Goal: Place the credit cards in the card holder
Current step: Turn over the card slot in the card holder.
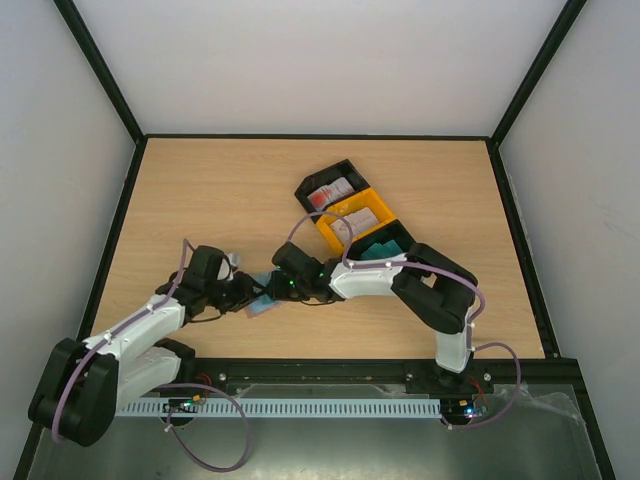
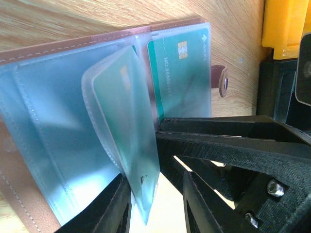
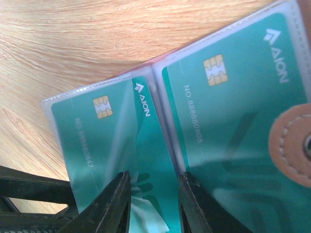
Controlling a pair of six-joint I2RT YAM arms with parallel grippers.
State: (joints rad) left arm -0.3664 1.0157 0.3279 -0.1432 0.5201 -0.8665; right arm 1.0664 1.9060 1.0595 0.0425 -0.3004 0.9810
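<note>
Left wrist view showed the left gripper [image 2: 155, 194], jaws apart, straddling a clear sleeve leaf [image 2: 126, 121] of the open card holder [image 2: 43, 121], near centre. Two teal credit cards [image 3: 228, 111] sat sleeved; the right gripper [image 3: 151, 204] hovered there, jaws apart. Just right of centre, trays [image 1: 325, 235] held more cards [image 1: 332, 192], so most seemingly remained undone.

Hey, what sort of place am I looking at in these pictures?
Probably a robotics lab test cell rather than a home or shop: a left arm and right arm bolted at the edge of a wooden table, which is boxed in by plain white walls on a black frame.
</note>
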